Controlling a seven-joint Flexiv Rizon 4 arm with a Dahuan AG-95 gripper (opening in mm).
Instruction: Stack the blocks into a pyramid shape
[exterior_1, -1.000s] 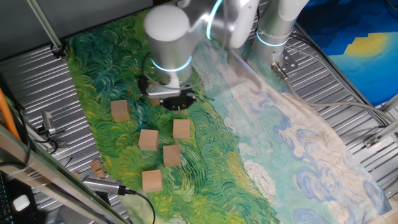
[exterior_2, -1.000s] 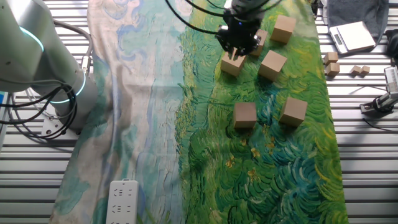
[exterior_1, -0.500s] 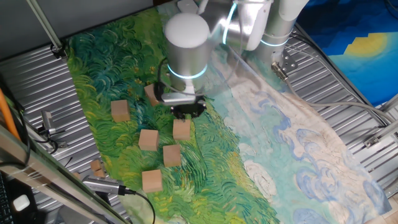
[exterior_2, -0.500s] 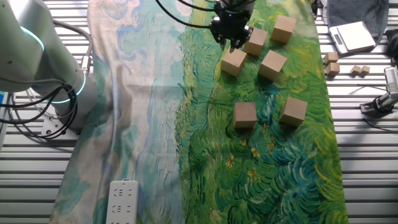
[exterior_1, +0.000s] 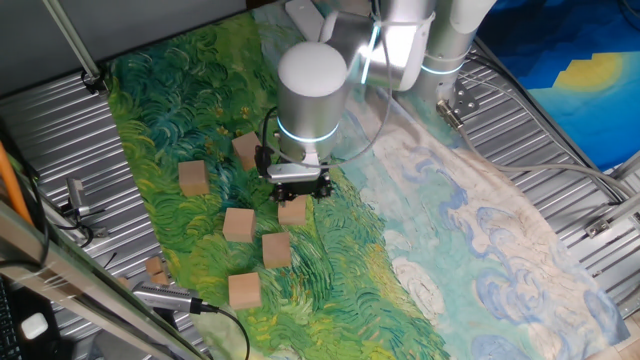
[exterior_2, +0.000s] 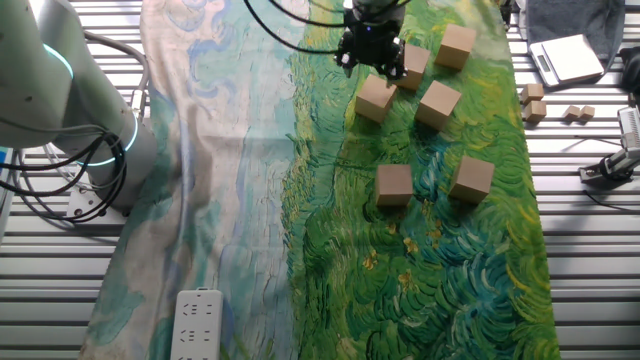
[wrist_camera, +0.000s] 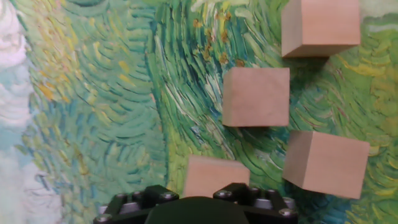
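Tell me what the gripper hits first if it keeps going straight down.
Most likely the block directly beneath the gripper, the one nearest it on the cloth. Depth is unclear, so the fingers may straddle it rather than strike its top.

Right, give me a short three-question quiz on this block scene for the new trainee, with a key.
1. How many wooden blocks lie on the painted cloth?
2. True or false: one block already sits on top of another.
3. Where is the gripper?
A. over the pale blue part of the cloth
B. over the green part, among the blocks
C. off the cloth altogether

Key: 1. Six. 2. False, all six rest singly on the cloth. 3. B.
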